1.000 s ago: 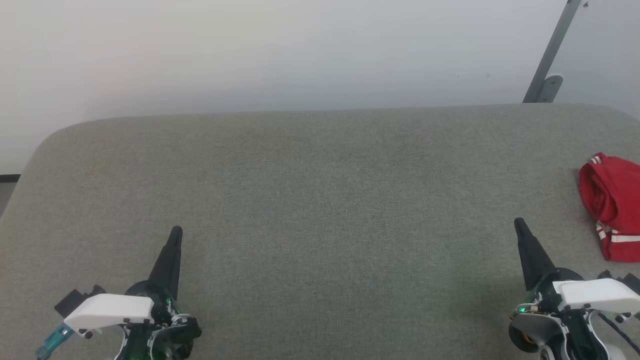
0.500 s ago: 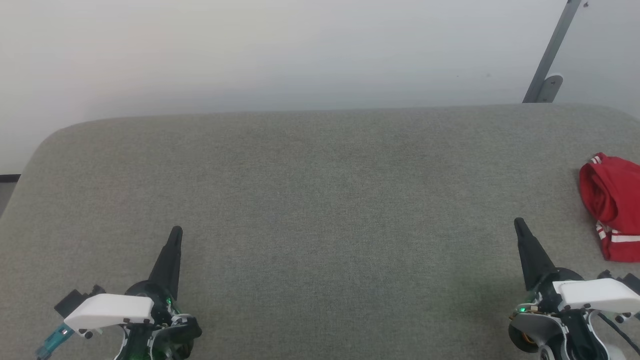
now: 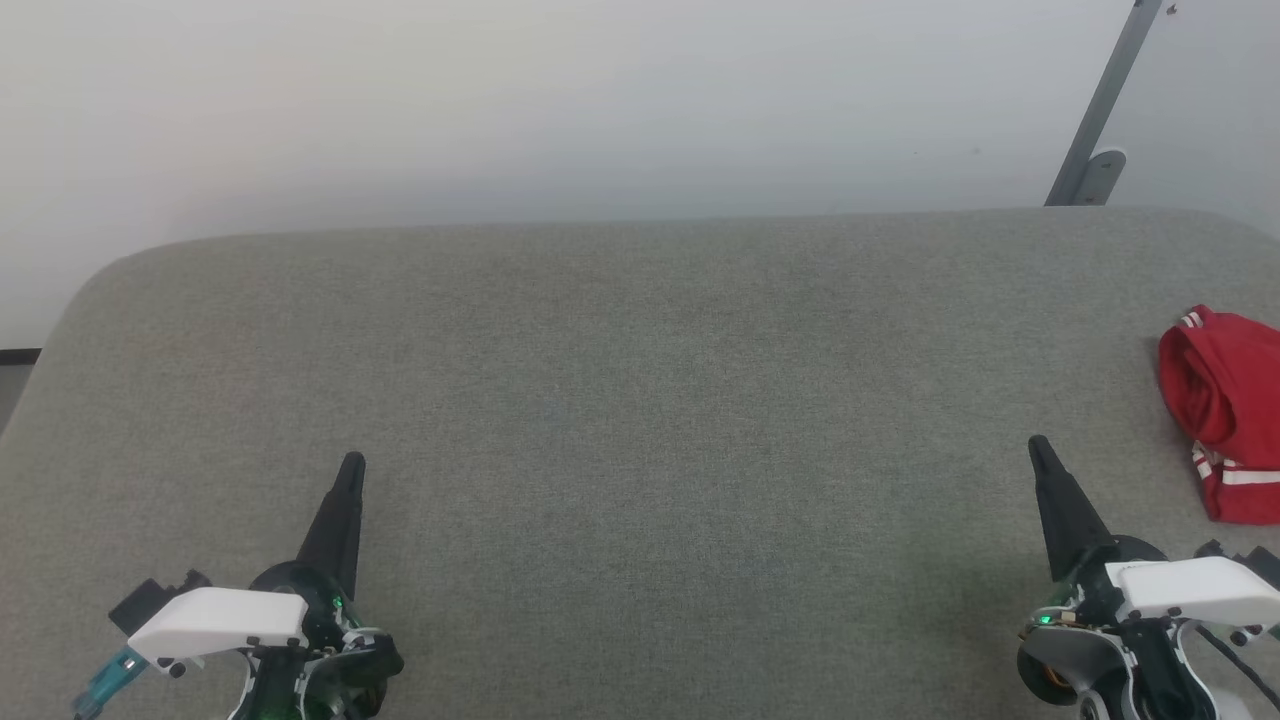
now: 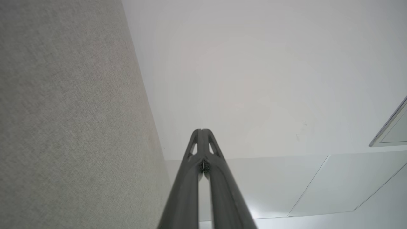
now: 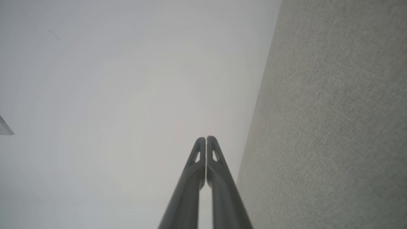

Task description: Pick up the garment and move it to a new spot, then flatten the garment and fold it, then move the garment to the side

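Head view: the garment (image 3: 1225,400), red with striped trim, lies bunched at the far right of the grey fabric-covered desk (image 3: 640,400), partly cut off by the frame. The left pincer (image 3: 351,468) and right pincer (image 3: 1038,447) hover low, fingers pressed together, both empty. The right is near the garment, the left well apart. The cloth looks soft, light and floppy; a raised fold or the trimmed edge seems the best hold.

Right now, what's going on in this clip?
Nothing is being handled. The red garment lies bunched at the right edge of the grey padded surface, partly out of frame. The left gripper and right gripper are both shut and empty; the right one is nearer the garment but not touching it.
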Controlling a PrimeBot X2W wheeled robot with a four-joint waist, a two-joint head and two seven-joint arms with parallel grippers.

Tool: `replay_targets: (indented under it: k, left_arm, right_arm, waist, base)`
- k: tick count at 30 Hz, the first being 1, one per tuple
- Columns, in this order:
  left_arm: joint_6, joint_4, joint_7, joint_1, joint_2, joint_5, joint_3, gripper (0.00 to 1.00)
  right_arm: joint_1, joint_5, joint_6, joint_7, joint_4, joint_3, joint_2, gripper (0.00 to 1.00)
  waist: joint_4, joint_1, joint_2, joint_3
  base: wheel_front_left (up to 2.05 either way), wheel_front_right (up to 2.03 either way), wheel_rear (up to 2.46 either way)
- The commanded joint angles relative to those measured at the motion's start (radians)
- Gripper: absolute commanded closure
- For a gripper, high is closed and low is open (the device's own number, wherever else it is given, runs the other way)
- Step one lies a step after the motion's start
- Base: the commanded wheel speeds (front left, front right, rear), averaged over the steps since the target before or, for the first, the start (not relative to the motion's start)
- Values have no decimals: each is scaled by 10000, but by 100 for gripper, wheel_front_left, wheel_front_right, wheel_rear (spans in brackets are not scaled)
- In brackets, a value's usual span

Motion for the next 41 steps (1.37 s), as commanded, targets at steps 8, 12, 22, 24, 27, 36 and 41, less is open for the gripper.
replay_targets:
  k: [8, 12, 22, 24, 27, 36, 41]
  left_arm:
    - [-46, -10, 29, -107, -31, -33, 25, 100]
    - [-46, -9, 29, -107, -31, -33, 25, 100]
    - [-47, -11, 28, -107, -31, -33, 25, 100]
    - [-47, -11, 28, -107, -31, -33, 25, 100]
    - [-47, -11, 28, -107, -31, -34, 24, 100]
    - [-47, -11, 28, -107, -31, -34, 24, 100]
    - [-47, -9, 28, -107, -31, -34, 24, 100]
  right_arm:
    - [-44, 41, 4, 23, -31, -13, 39, 100]
    - [-44, 41, 4, 23, -31, -14, 39, 100]
    - [-44, 43, 4, 23, -31, -14, 39, 100]
    - [-44, 41, 4, 23, -31, -12, 39, 100]
    - [-44, 41, 4, 23, -31, -14, 39, 100]
    - [-44, 42, 4, 22, -31, -15, 39, 100]
    - [-44, 42, 4, 22, -31, -12, 39, 100]
  waist:
    - [0, 1, -1, 0]
    - [0, 1, -1, 0]
    - [0, 1, -1, 0]
    - [0, 1, -1, 0]
    - [0, 1, -1, 0]
    - [0, 1, -1, 0]
    - [0, 1, -1, 0]
  base:
    - [0, 0, 0]
    - [0, 0, 0]
    - [0, 0, 0]
    - [0, 0, 0]
    - [0, 0, 0]
    - [0, 0, 0]
    - [0, 0, 0]
